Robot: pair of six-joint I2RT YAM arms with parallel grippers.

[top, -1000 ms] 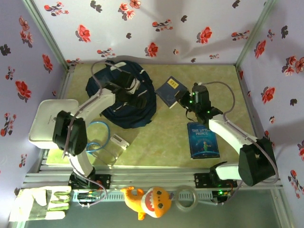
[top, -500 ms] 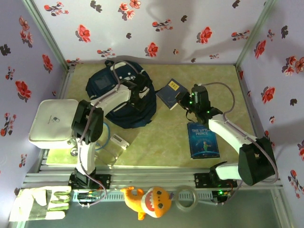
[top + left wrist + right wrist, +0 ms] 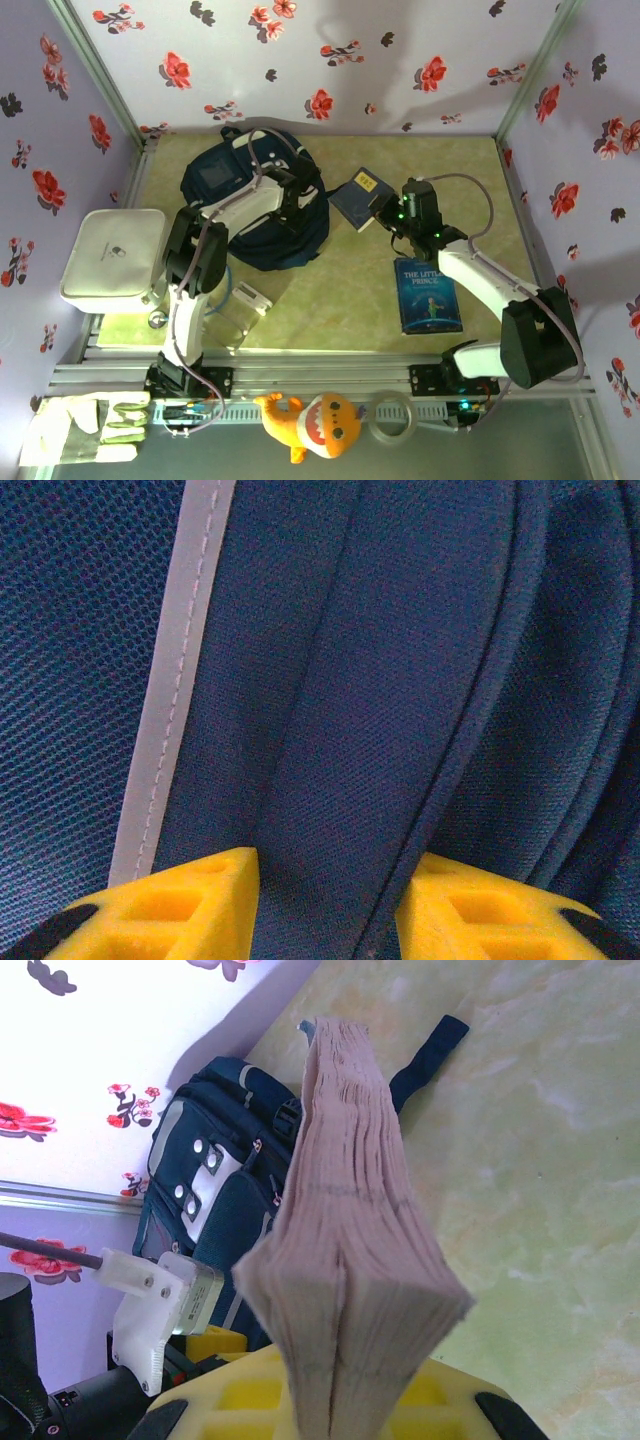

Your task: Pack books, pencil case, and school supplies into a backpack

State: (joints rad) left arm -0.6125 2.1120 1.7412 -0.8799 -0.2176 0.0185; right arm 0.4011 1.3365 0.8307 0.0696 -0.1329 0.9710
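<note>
The navy backpack (image 3: 262,245) lies at the back left of the table. My left gripper (image 3: 297,197) sits on its right side. In the left wrist view the yellow fingers (image 3: 190,895) press on both sides of a fold of backpack fabric (image 3: 400,630), so this gripper (image 3: 330,865) is shut on it. My right gripper (image 3: 383,212) is shut on a navy book with a yellow strip (image 3: 358,192), held roughly flat just right of the backpack. Its page edges (image 3: 345,1190) reach out from the gripper (image 3: 345,1385). "The Little Prince" (image 3: 428,295) lies flat at the right.
A white tray (image 3: 105,250) stands at the left edge. A small white box (image 3: 250,297) and a blue loop (image 3: 205,290) lie front left; whether either is the pencil case I cannot tell. A toy shark (image 3: 315,425), tape roll (image 3: 392,415) and glove (image 3: 85,430) lie beyond the front rail.
My left gripper has moved only slightly at the backpack's right side and closed on a fold of fabric. The right gripper has kept the book almost still.
</note>
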